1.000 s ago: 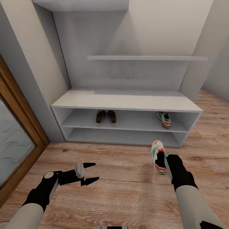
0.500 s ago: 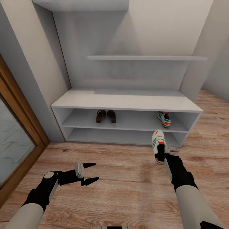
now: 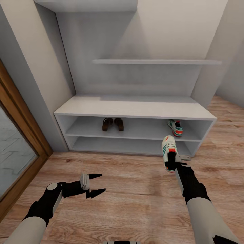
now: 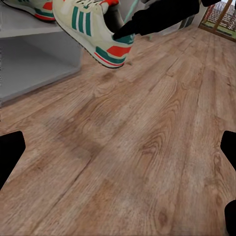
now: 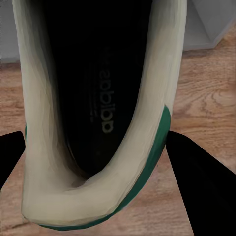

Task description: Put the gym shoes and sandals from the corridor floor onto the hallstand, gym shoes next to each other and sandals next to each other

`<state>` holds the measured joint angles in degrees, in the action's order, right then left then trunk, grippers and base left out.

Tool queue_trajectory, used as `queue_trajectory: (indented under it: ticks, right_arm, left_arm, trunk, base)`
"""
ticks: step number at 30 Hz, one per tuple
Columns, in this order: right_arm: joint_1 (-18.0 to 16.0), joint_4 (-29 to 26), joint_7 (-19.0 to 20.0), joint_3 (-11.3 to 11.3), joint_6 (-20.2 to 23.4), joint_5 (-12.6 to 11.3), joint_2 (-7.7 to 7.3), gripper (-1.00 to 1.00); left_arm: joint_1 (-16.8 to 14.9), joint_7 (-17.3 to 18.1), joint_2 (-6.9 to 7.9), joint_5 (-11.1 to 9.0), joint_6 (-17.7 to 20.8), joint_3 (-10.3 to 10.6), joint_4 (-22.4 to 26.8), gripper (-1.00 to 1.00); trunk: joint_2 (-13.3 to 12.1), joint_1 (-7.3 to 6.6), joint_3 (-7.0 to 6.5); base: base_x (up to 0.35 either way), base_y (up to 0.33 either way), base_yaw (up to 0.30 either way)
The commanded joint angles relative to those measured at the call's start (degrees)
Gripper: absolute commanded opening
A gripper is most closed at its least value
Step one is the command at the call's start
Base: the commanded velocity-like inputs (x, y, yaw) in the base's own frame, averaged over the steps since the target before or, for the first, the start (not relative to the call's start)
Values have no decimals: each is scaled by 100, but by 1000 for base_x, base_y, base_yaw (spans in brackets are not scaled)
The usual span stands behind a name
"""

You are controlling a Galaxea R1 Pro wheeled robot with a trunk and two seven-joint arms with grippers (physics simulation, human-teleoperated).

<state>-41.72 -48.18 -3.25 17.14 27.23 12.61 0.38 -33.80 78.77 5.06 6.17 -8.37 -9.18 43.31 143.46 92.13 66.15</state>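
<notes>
My right gripper (image 3: 172, 163) is shut on the heel of a cream gym shoe (image 3: 168, 151) with green stripes, held off the corridor floor (image 3: 128, 189) in front of the hallstand (image 3: 135, 109), toe towards its shelves. The right wrist view looks into that shoe's opening (image 5: 98, 98), with a black finger (image 5: 199, 184) on each side. The other gym shoe (image 3: 175, 127) lies at the right end of the upper shelf row. Both brown sandals (image 3: 113, 124) sit side by side left of centre on that same shelf. My left gripper (image 3: 101, 183) hangs open over the floor, holding nothing. The left wrist view shows the held shoe (image 4: 91, 32).
A wood-framed glass door (image 3: 15, 149) borders the left side. Grey wall shelves (image 3: 156, 62) hang above the hallstand's flat top. The lower shelf row (image 3: 128, 145) stands bare. Open plank floor lies between my arms.
My right gripper has carried the gym shoe up and forward, from over the floor to just in front of the rack's right end. The left arm has stayed still.
</notes>
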Motion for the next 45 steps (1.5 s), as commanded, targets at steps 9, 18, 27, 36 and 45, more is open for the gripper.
queue_trajectory:
  ticks: [9, 18, 27, 36, 45]
  right_arm:
    - [-1, -15, -1, 1, 20, 32, 6, -100]
    - [2, -18, 0, 2, 20, 27, 6, -100]
    - [76, -209, 35, 16, -101, -5, 18, -100]
    - [76, -245, 35, 9, -143, -5, 18, -100]
    - [76, -232, 35, 9, -411, -5, 23, -100]
  left_arm:
    - [-3, 16, -63, 34, -59, -19, 5, 100]
    - [-3, 26, -313, 47, -59, -15, 2, 100]
    - [290, 77, -604, -2, -24, 22, -130, 100]
    - [348, 77, -663, -2, -24, 22, -138, 100]
    - [348, 77, -664, -2, -24, 22, -139, 100]
  trunk:
    - [2, 0, 5]
    - [2, 0, 5]
    - [2, 0, 5]
    - [2, 0, 5]
    - [2, 0, 5]
  base:
    - [304, 0, 0]
    - [217, 0, 0]
    - [-99, 0, 0]
    - [-76, 0, 0]
    - [-2, 0, 0]
